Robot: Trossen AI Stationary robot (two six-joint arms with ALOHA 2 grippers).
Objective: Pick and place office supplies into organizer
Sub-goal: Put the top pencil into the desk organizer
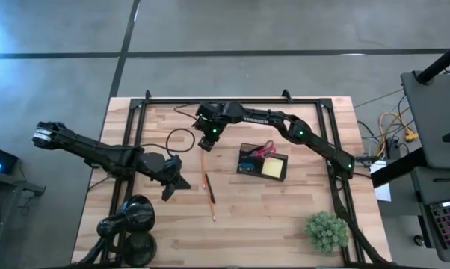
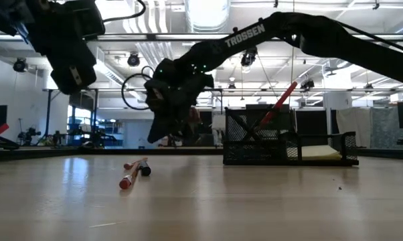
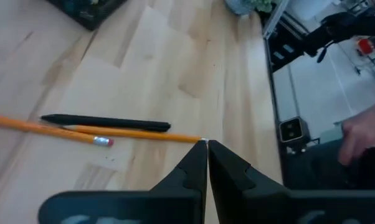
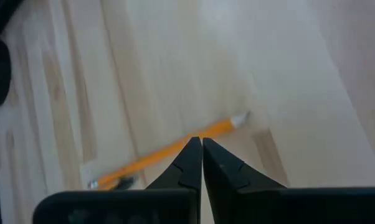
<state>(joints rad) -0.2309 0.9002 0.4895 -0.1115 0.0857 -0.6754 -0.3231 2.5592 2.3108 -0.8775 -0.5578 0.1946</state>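
Two pencils and a dark pen are still out on the table, so I'd call this roughly half done. Organizer (image 1: 262, 161) sits right of centre on the table (image 1: 285, 217). From the high view it already holds the red-handled scissors (image 1: 264, 149), a small blue piece (image 1: 245, 166) and the yellow note pad (image 1: 273, 167). Low view backs that up: a red handle sticks up out of the mesh box and the pad lies flat in the lower compartment.

Left to move: one orange pencil (image 1: 201, 155) near the right claw, plus the dark pen (image 1: 209, 187) and a second orange pencil (image 1: 211, 205) lying close together toward the middle of the table.

Right claw (image 1: 207, 142) hangs over the upper end of the first pencil. In its wrist view the fingers are pressed together and the pencil lies on the wood beyond the tips, so I read it as clenched on nothing; whether the tips touch the pencil I can't tell. My guess is the pickup hasn't landed.

Left claw (image 1: 170, 181) sits left of the pen and pencil pair, fingers clenched, nothing in them. Its wrist view shows the tips just beside the end of a pencil, not gripping it.

Readable text: "TROSSEN" in white on the right arm (image 2: 244, 35), clear in the low view, faint from above. No other legible labels that I can make out.
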